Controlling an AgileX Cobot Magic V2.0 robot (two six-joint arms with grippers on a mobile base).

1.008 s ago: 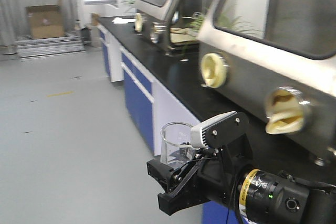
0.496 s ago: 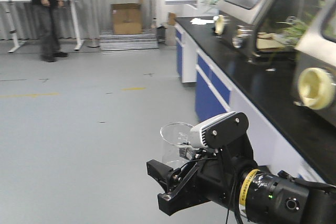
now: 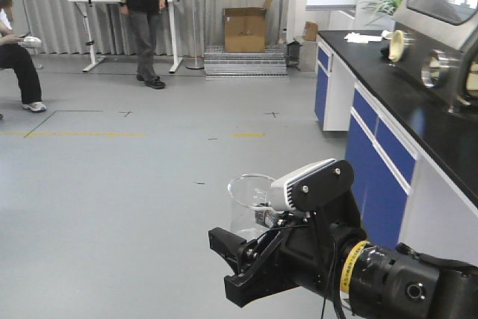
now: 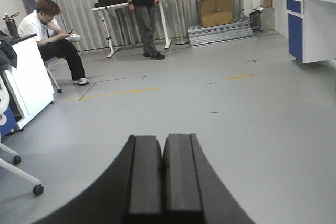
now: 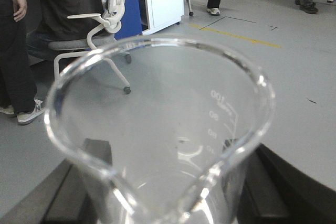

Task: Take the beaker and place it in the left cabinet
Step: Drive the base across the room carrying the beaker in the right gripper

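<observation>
The beaker is a small clear glass with a flared rim and spout, held upright above the grey floor. My right gripper is shut on its lower body. In the right wrist view the beaker fills the frame, with a black finger at each side of the right gripper. My left gripper is shut, pads touching, nothing between them, pointing over bare floor. The left cabinet is out of view.
A blue-fronted bench with a black top runs along the right. A standing person, a seated person, a cardboard box and a white unit are farther off. An office chair stands in the background of the right wrist view.
The front view has swung left: the bench and steel glove boxes slid to the right edge, and open floor with people came into sight. The beaker stays in the right gripper.
</observation>
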